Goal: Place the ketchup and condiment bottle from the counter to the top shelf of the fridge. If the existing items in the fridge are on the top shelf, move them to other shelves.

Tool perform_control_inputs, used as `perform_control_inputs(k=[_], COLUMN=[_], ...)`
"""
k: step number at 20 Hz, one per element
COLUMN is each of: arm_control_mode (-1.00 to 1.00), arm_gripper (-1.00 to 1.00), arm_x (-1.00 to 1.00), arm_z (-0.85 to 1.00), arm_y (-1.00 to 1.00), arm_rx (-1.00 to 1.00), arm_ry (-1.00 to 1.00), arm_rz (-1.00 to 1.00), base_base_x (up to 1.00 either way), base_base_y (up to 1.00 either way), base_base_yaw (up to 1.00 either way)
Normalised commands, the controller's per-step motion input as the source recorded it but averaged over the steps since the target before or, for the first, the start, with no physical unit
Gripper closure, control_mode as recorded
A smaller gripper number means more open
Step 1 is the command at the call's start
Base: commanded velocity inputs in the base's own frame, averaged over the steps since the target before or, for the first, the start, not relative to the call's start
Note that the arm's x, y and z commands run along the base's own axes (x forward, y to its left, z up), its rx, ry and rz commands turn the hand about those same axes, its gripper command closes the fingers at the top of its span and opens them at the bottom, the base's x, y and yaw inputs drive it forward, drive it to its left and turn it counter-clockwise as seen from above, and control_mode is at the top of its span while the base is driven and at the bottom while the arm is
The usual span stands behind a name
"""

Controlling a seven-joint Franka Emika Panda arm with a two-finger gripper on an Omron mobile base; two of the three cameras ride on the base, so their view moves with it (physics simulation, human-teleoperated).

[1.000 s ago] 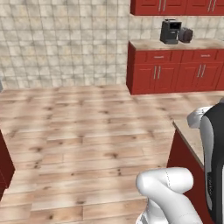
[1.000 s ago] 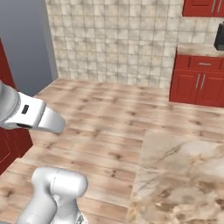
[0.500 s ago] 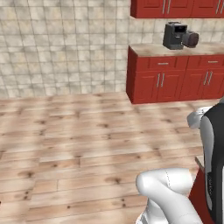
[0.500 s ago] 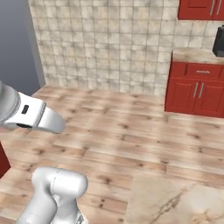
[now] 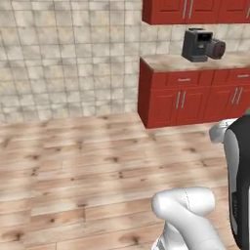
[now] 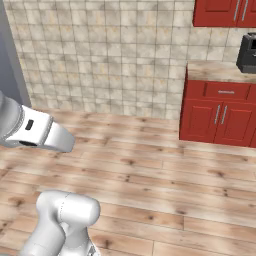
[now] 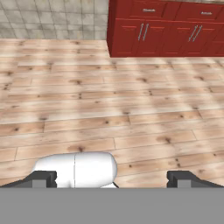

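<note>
Room: wooden plank floor (image 5: 73, 166), beige tiled wall (image 5: 68, 53), red cabinets (image 5: 190, 97) at the far right.
Surface: a beige top (image 5: 195, 62) over those cabinets carries a dark coffee machine (image 5: 201, 45).
Gripper: my gripper (image 7: 111, 177) is wide open and empty, its fingertips (image 7: 41, 178) far apart above the floor.
Ketchup and condiment bottle: I see neither, so I cannot tell where they stand, which way they point or how their long axes lie.
Step in hand: I judge I am travelling; best to keep the arm tucked and find the bottles before reaching.

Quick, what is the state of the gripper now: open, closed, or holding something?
Gripper: open, its two dark fingertips stand far apart, nothing between them.
</note>
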Motion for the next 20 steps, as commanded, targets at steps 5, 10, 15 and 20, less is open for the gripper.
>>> perform_control_inputs(k=[5,10,15,20], arm_control_mode=[1.0,1.0,1.0,1.0], arm_gripper=[-1.0,-1.0,-1.0,-1.0], arm_x=[0.0,0.0,0.0,0.0], arm_z=[0.0,0.0,0.0,0.0], arm_y=[0.0,0.0,0.0,0.0], arm_rx=[0.0,0.0,0.0,0.0], arm_ry=[0.0,0.0,0.0,0.0], arm_rz=[0.0,0.0,0.0,0.0], base_base_x=[0.84,0.29,0.17,0.12], base_base_y=[0.0,0.0,0.0,0.07], base_base_yaw=[-0.5,-0.76,-0.83,-0.85])
